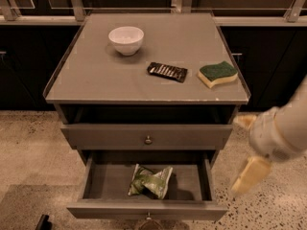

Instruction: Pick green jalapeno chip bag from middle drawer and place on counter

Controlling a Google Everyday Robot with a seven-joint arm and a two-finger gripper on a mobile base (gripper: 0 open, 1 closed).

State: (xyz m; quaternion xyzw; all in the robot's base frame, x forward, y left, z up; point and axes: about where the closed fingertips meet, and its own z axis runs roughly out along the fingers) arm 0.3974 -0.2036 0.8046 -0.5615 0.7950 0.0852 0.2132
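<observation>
A crumpled green foil chip bag with white panels (150, 181) lies on the flat floor of the pulled-out grey drawer (96, 182), near its middle, pinched in at its centre like a bow. The cream two-finger gripper (245, 152) hangs to the right of the drawer, outside its wall and apart from the bag; its fingers (250, 175) stand spread, grasping nothing.

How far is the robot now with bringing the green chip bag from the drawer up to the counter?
Done: the middle drawer is open. In hand: the gripper hangs right of the drawer, holding nothing. Left: the green jalapeno chip bag lies on the drawer floor, ungrasped, so picking and placing on the counter remain.
</observation>
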